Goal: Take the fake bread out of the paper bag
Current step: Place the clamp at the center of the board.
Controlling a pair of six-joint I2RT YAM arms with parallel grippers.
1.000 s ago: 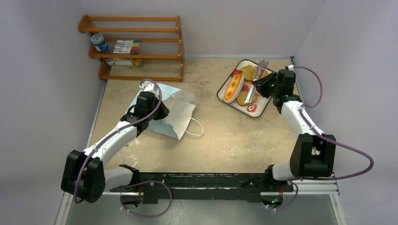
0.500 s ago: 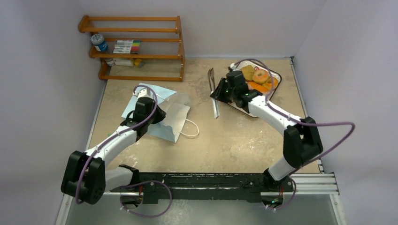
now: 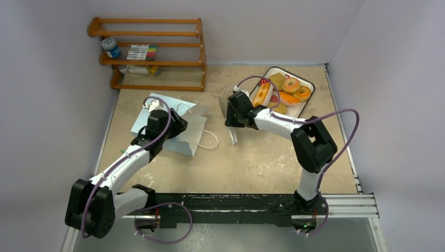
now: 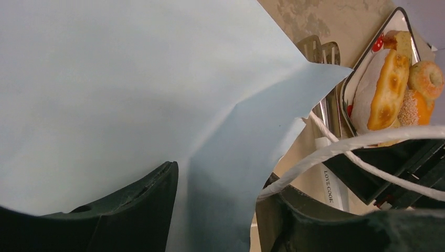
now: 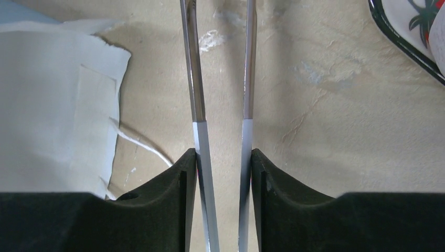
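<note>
The light blue paper bag [image 3: 152, 107] lies flat at the left, with its white inside flap [image 3: 191, 128] and cord handle [image 3: 211, 140] toward the middle. My left gripper [image 3: 177, 127] is over it. In the left wrist view its jaws [image 4: 220, 176] stand open with the bag's blue paper [image 4: 131, 79] between them. The fake bread lies on the tray: a long roll [image 3: 262, 94], a doughnut [image 3: 291, 84] and a toast slice [image 3: 277, 80]. My right gripper [image 3: 233, 113] is shut on metal tongs [image 5: 195, 94], between bag and tray. What the bag holds is hidden.
The white strawberry-print tray [image 3: 310, 84] sits at the back right. A wooden rack [image 3: 152, 52] with a jar and markers stands at the back left. Walls close in on both sides. The cord handle [image 4: 367, 142] crosses my left gripper's right finger.
My right arm has swung left from the tray toward the bag, carrying the tongs. My left gripper has opened on the bag, and the bag has shifted a little left.
</note>
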